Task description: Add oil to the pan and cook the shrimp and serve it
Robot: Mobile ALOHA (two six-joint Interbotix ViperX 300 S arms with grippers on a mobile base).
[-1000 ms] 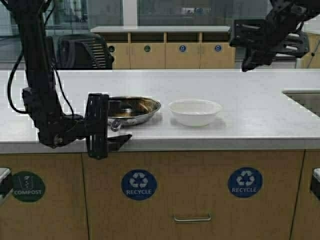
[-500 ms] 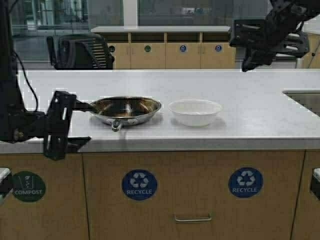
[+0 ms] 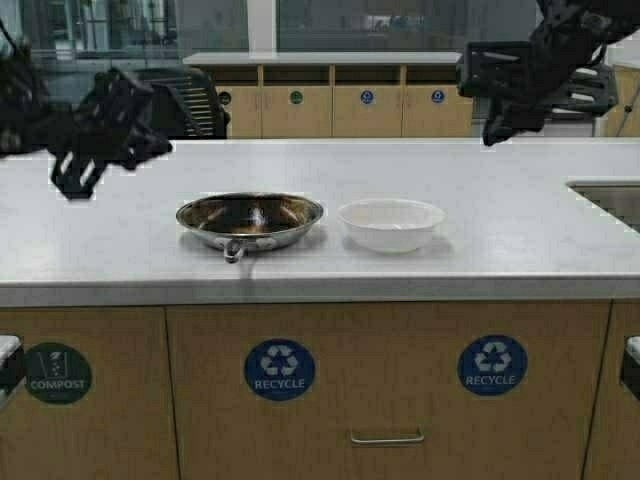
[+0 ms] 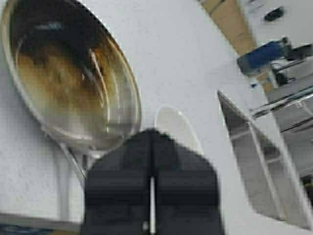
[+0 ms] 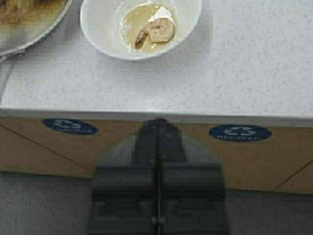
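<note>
Two recycling labels (image 3: pixel 279 369) mark the cabinet front below the white counter (image 3: pixel 520 250). On the counter near its front edge sits the pan (image 3: pixel 250 220), its browned inside bare, its short handle toward the robot. Just beside it to the right, not touching, stands a white bowl (image 3: pixel 391 224) holding the shrimp (image 5: pixel 155 31) in a little yellowish liquid. Left of the pan and raised above the counter hangs the left gripper (image 3: pixel 95 140), fingers pressed together on nothing. On the right, held high near the counter's front edge, is the right gripper (image 3: pixel 505 95), its fingers also together and empty.
</note>
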